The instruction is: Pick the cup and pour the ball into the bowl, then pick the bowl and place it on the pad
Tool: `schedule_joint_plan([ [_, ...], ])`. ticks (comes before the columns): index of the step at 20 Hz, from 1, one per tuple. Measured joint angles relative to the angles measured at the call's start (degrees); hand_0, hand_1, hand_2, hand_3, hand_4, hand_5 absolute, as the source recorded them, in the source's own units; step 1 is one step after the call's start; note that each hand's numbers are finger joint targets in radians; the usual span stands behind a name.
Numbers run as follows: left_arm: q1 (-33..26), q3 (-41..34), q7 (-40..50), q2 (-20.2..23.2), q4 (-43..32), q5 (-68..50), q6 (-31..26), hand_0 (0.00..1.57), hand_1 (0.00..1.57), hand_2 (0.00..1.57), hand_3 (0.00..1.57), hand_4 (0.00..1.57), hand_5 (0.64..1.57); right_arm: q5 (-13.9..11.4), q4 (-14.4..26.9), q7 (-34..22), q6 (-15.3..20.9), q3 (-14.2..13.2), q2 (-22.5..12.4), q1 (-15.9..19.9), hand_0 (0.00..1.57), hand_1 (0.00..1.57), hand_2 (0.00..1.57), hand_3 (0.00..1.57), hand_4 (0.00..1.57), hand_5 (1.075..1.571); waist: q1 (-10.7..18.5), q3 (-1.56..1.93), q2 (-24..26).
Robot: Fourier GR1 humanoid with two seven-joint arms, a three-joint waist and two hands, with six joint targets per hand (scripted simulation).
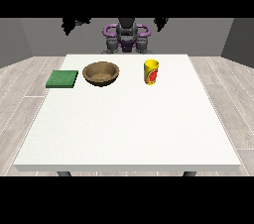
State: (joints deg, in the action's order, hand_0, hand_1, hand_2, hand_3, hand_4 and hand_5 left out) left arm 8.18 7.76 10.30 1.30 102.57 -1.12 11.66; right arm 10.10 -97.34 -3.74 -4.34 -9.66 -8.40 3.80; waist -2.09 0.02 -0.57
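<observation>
Robot hand at the view's left (pixel 69 23) and robot hand at the view's right (pixel 160 21) raised, finger state unclear, yellow cup (pixel 151 72) upright beside brown bowl (pixel 101 74), green pad (pixel 62 79) on white worktop (pixel 129 129).

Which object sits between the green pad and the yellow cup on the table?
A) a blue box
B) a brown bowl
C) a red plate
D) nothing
B: the brown bowl stands upright on the white table, with the green pad at its view-left side and the yellow cup at its view-right side, all apart from one another.
</observation>
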Motion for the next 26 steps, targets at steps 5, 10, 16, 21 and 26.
schedule_joint_plan([
  [5,5.91,-5.00,-5.54,2.42,-5.71,-0.71,-2.19,0.00,0.00,0.00,0.00,0.00,1.478,-0.18,3.26,3.62,-0.31,-1.27,-0.77,4.17,0.00,0.00,0.00,0.00,0.17,1.570,0.07,-0.02,-5.00],
  [10,8.37,-8.04,-14.70,2.92,-14.70,-0.19,-3.13,0.00,0.00,0.00,0.00,0.00,1.467,-0.82,5.63,6.90,-1.27,-1.31,-1.26,6.04,0.00,0.00,0.00,0.00,0.17,1.571,-1.19,-0.03,-8.51],
  [16,9.45,-11.26,-27.24,2.60,-27.08,-0.36,-4.28,0.00,0.00,0.00,0.00,0.00,1.481,-0.12,6.70,6.94,-1.48,-2.32,-2.50,9.34,0.00,0.00,0.00,0.00,0.18,1.571,-1.92,-0.03,-10.28],
  [21,12.04,-13.61,-34.92,2.29,-37.26,-0.32,-4.14,0.00,0.00,0.00,0.00,0.00,1.450,0.63,7.92,6.61,-2.28,-3.47,-4.13,10.92,0.00,0.00,0.00,0.00,0.20,1.571,-3.03,-0.05,-10.95],
  [26,15.46,-15.11,-39.75,1.29,-45.31,-0.41,-3.07,0.00,0.00,0.00,0.00,0.00,1.451,2.29,10.63,7.35,-4.76,-5.35,-6.67,12.24,0.00,0.00,0.00,0.00,0.04,1.571,-4.04,-0.03,-11.53],
])
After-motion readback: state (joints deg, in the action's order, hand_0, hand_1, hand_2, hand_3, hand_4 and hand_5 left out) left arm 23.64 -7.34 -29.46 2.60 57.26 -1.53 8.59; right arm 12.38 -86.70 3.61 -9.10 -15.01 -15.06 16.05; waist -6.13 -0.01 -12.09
